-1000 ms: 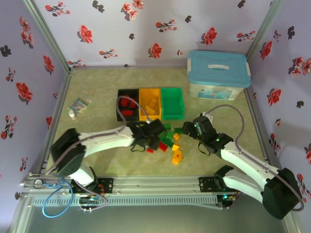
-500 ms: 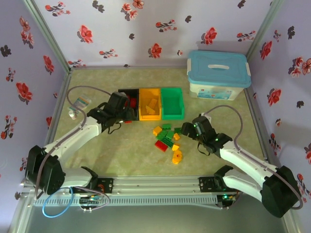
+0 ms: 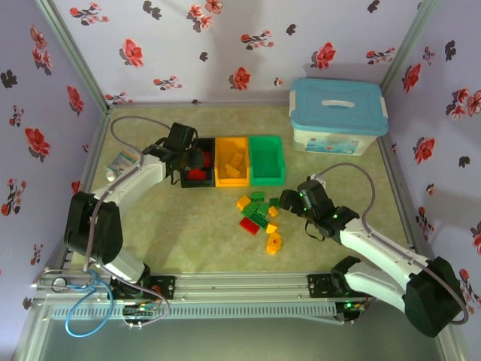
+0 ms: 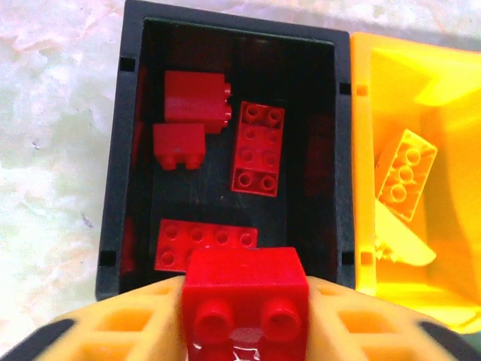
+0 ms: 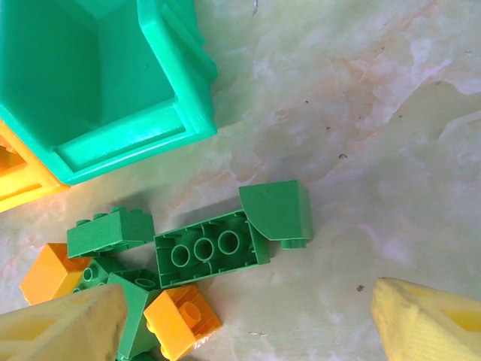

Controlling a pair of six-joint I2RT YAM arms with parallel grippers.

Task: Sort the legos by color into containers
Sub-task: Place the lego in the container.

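Sorting is judged to be partly done. Nearest the arm bases, a loose cluster of small studded plastic bricks (image 3: 259,216) in green, orange-yellow and one red is seen on the marbled tabletop (image 3: 188,241), none of them binned yet. Just beyond it, the right hand (image 5: 248,320) is spread wide above the green bricks, with nothing gripped. Farther back, three open rectangular plastic bins are set touching in a row. The green bin (image 5: 180,98) appears empty, several yellow pieces are seen in the orange-yellow bin (image 4: 361,173), and four red bricks lie in the black bin (image 4: 116,150). Above the black bin's near edge, the left hand (image 3: 184,154) is clenched on a square red brick (image 4: 244,278), not yet dropped. All green pieces are left to be sorted.
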